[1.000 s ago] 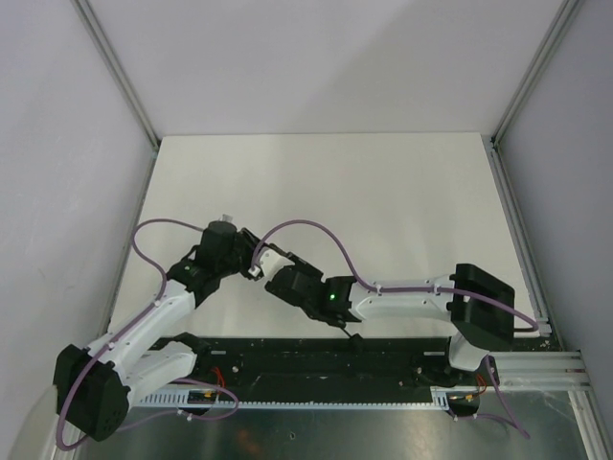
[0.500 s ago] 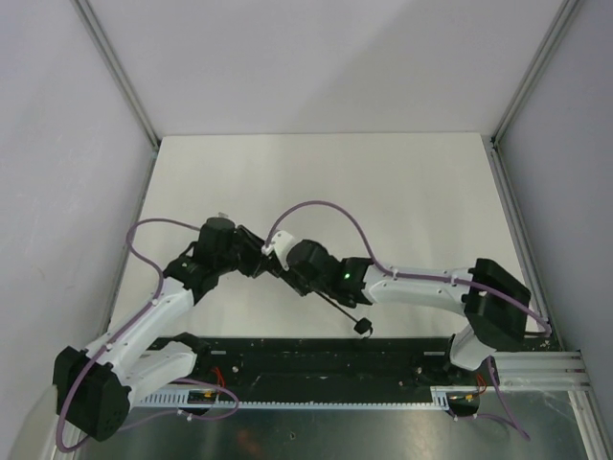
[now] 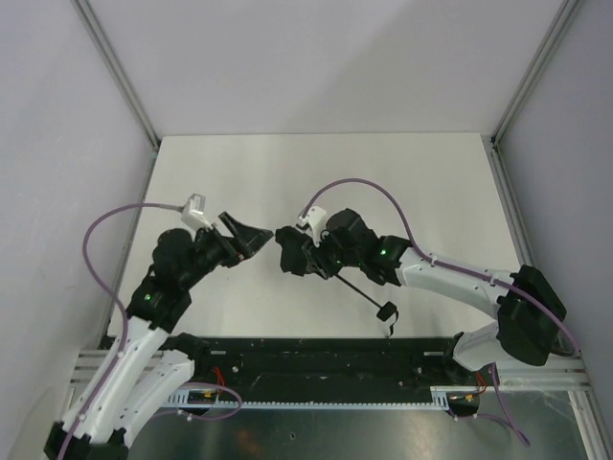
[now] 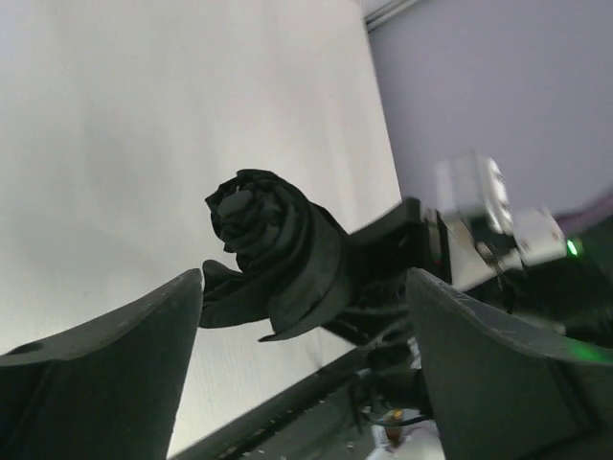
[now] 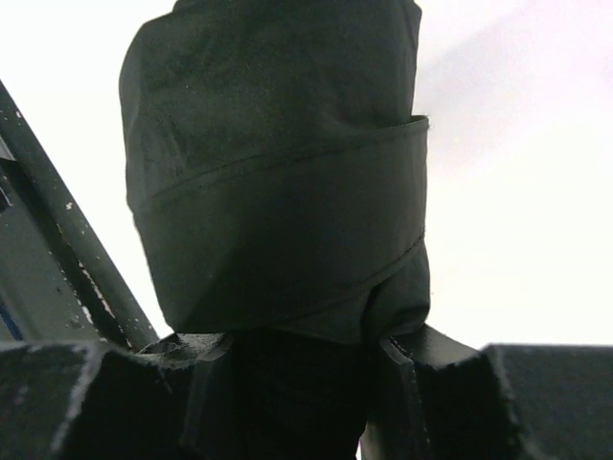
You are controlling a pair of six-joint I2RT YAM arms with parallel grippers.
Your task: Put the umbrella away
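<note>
Well along, judging by the bundle: canopy of the umbrella [image 5: 278, 192] already wound tight and girdled by its strap [image 5: 287, 240], with no ribs splayed. Left to do, seemingly: setting it down or stowing it, though no sleeve, stand or bin shows in any view. Held over the middle-left of the desk [image 3: 383, 172], apparently clear of the surface, lying roughly level with the rolled tip pointing toward the left arm. Pinched at its rear end by the right hand [image 3: 305, 257], fingers [image 5: 431, 383] pressed onto the dark fabric. Right arm stretched far across from its base at the near right, forearm slanting up and to the left. Facing it, the left hand [image 3: 251, 240], spread wide, fingers [image 4: 105, 374] standing on either side of the rolled tip without touching it. Left arm raised from its near-left base, wrist bent toward the bundle. Below the right wrist, the umbrella's thin shaft running down to its small dark handle [image 3: 386, 311].
</note>
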